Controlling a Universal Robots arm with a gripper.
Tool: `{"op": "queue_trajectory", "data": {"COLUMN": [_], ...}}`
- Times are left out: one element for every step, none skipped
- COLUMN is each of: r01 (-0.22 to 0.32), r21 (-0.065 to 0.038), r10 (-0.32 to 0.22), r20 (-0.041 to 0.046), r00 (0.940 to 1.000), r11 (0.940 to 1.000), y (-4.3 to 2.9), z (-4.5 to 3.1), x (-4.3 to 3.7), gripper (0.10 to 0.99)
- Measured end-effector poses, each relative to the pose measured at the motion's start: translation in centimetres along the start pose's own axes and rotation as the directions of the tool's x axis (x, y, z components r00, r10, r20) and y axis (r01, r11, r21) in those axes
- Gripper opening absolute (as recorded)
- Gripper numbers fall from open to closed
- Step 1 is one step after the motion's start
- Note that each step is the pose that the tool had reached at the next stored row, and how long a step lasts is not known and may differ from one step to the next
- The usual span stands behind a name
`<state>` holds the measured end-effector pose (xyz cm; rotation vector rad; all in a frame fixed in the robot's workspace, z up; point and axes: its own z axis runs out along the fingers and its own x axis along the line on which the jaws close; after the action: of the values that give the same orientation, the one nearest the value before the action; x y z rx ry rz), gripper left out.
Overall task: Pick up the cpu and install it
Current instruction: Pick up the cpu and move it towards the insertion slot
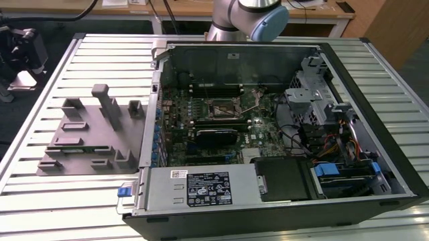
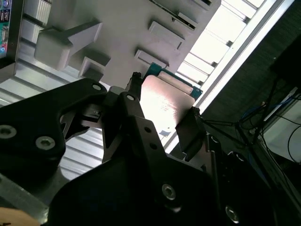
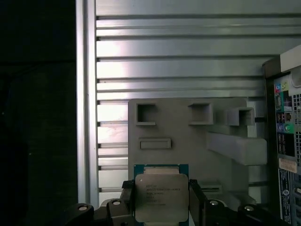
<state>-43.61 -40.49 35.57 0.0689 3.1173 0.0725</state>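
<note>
One cpu [image 3: 161, 197], clamped by the gripper [image 3: 161, 190] over one grey fixture tray [image 3: 188, 136].
Two black fingers [image 3: 195, 200] press its opposite edges; one slatted metal table [image 3: 178, 52] lies beneath; one open computer case [image 1: 234, 63] stands beside the tray, one motherboard socket [image 1: 221, 108] inside.

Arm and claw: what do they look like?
The arm is a silver-grey tube with a rounded pale-blue cap at its joint. The claw is matte black, built of flat angular links dotted with silver screws, and ends in two blocky black fingers.
</note>
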Motion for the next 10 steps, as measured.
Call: {"op": "queue_trajectory", "data": {"r01": [0.0,0.0,0.0,0.0,0.0,0.0,0.0,0.0,0.0,0.0], "r21": [0.0,0.0,0.0,0.0,0.0,0.0,0.0,0.0,0.0,0.0], "r10": [0.0,0.0,0.0,0.0,0.0,0.0,0.0,0.0,0.0,0.0], "r20": [0.0001,0.0003,0.0003,0.0004,0.0006,0.0008,0.001,0.0011,0.0013,0.0014], "r00": [1.0,1.0,1.0,1.0,1.0,1.0,1.0,1.0,1.0,1.0], "r11": [1.0,1.0,1.0,1.0,1.0,1.0,1.0,1.0,1.0,1.0], "y": [0.01,0.02,0.03,0.04,0.06,0.07,0.08,0.09,0.1,0.11], "z": [-0.23,-0.46,-0.71,-0.97,-1.21,-1.45,-1.68,-1.91,-2.12,-2.32], "x": [0.0,-0.01,-0.01,-0.02,-0.03,-0.03,-0.04,-0.04,-0.05,-0.05], "gripper": [0.541,0.541,0.541,0.541,0.541,0.541,0.541,0.541,0.541,0.541]}}
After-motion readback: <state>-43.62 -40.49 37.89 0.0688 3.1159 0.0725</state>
